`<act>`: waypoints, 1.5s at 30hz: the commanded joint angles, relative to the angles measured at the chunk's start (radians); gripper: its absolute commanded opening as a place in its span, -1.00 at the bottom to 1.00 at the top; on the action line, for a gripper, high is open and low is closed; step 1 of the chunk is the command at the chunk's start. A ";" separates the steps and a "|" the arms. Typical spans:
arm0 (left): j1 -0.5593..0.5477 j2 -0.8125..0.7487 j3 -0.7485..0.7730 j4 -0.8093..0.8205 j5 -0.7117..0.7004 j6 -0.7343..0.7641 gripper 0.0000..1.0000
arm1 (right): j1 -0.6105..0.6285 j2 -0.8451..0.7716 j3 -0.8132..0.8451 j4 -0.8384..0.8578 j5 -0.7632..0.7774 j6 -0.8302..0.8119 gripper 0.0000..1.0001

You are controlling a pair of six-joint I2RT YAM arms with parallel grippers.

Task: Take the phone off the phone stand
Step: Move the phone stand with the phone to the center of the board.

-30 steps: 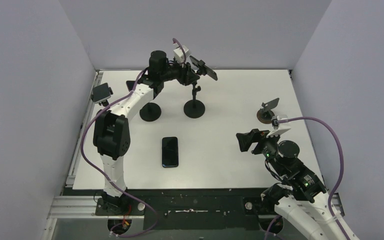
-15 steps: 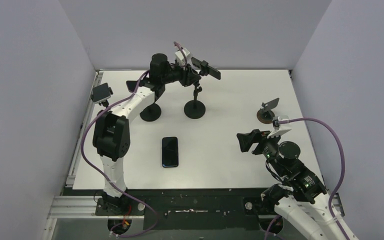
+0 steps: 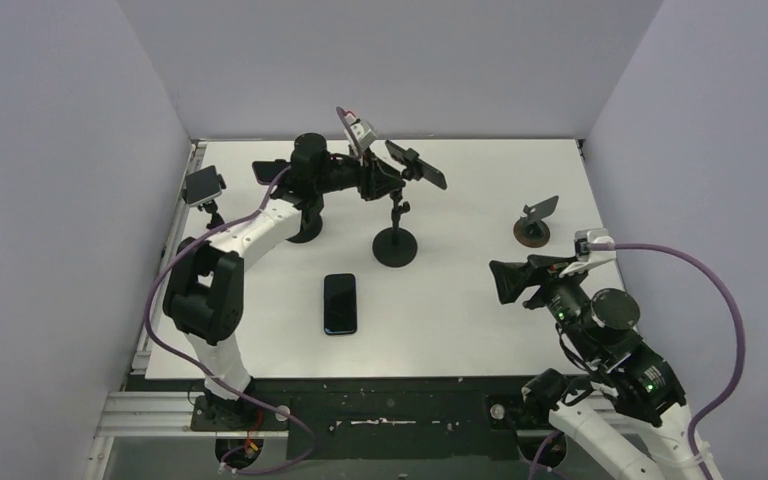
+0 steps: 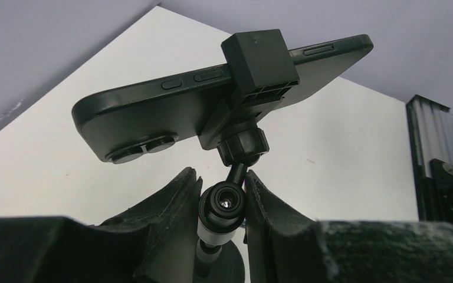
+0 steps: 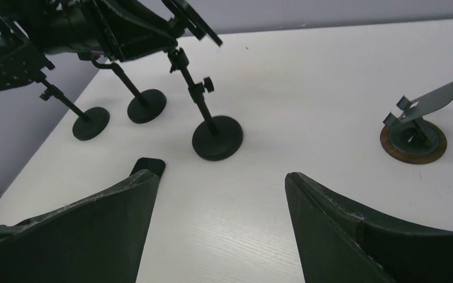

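Left gripper (image 3: 375, 178) clamps the upper stem of the phone stand (image 3: 396, 246) just beneath its clamp (image 3: 407, 160), as seen from the overhead camera. The phone (image 3: 430, 172) is held in that clamp at the top of the stand, tilted. A second phone (image 3: 340, 303) lies flat on the table (image 3: 480, 180), left of the stand's base and nearer the arms. The right gripper (image 3: 515, 281) hovers well to the stand's right, jaws apart.

From the left wrist, the left fingers (image 4: 171, 203) press either side of the stand's ball joint (image 4: 227, 203), with the phone crosswise above.

From the right wrist, the wide-spread right fingers (image 5: 94, 236) frame the stand's round base, and a small angled holder (image 5: 416, 127) stands well to its right.
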 commanded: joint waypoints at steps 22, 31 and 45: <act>-0.172 -0.343 -0.345 0.374 0.143 -0.056 -1.00 | 0.001 0.002 0.180 -0.051 -0.079 -0.038 0.62; -0.171 -0.420 -0.453 0.354 0.123 -0.033 -1.00 | 0.001 0.058 0.117 0.036 -0.177 -0.017 0.62; -0.158 -0.663 -0.549 0.292 -0.038 -0.058 -0.47 | 0.000 0.156 0.108 0.131 -0.265 -0.066 0.62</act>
